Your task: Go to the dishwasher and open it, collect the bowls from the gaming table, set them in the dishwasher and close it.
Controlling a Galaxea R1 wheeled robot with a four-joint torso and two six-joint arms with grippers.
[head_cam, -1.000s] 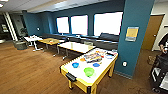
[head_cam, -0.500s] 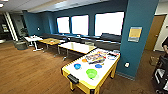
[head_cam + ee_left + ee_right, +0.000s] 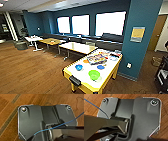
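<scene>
Bowls (image 3: 94, 74) still sat on gaming table (image 3: 85, 81), lower centre of frame; none collected. Claw states cannot be told.

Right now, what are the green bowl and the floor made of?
The green bowl looks like plastic: one bright, even lime colour with a smooth surface. The floor looks like wood or a wood-look covering: brown planks with grain lines and a slight sheen.
</scene>
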